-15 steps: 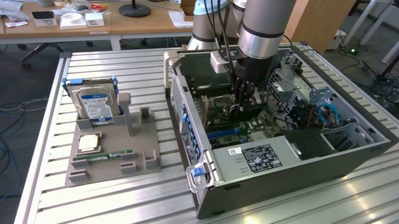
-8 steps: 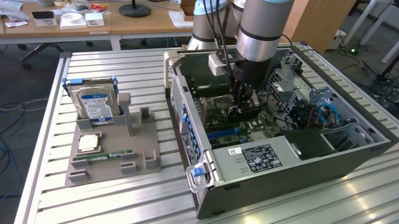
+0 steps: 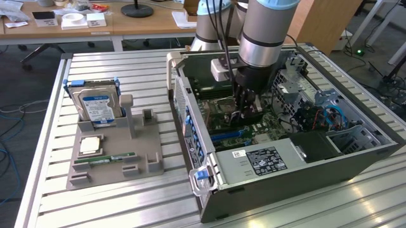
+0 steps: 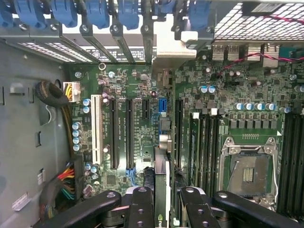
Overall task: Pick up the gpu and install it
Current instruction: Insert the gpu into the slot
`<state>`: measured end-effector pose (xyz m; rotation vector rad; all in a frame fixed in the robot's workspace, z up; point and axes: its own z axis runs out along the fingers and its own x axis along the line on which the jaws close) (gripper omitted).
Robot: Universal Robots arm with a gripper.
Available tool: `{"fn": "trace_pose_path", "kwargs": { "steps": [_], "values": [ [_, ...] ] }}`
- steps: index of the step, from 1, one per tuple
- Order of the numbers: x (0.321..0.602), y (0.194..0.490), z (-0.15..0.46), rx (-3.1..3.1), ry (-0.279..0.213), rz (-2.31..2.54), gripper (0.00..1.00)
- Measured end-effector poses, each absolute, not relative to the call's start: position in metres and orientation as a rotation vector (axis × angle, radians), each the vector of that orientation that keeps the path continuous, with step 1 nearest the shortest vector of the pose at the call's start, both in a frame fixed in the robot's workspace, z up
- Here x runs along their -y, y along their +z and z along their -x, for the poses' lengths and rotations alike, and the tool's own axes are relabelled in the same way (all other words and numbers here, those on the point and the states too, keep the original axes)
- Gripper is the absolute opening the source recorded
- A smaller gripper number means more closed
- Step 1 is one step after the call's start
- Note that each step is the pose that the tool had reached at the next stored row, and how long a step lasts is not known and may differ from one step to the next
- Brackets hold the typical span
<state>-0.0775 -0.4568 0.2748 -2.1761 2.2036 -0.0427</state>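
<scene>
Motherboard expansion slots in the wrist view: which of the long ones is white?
The long white plastic slot at the end of the row, nearest the coloured cable bundle; the two long slots beside it are black.

Gpu [image 4: 161, 164] is showing edge-on, its faces hiding between the gripper [image 4: 166, 191] fingers, one end running off the picture's edge. Arm [image 3: 266, 33] is getting cropped overhead in the exterior view.

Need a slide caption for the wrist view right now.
Gripper holds the gpu edge-on over the long black slots of the motherboard.
</scene>
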Motion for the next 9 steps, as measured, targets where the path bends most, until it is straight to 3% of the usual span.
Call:
{"fn": "trace_pose_path", "kwargs": {
  "steps": [9],
  "values": [
    [0.4576, 0.2686, 0.0792, -2.204, -0.042, 2.176, 0.26]
  ]
}}
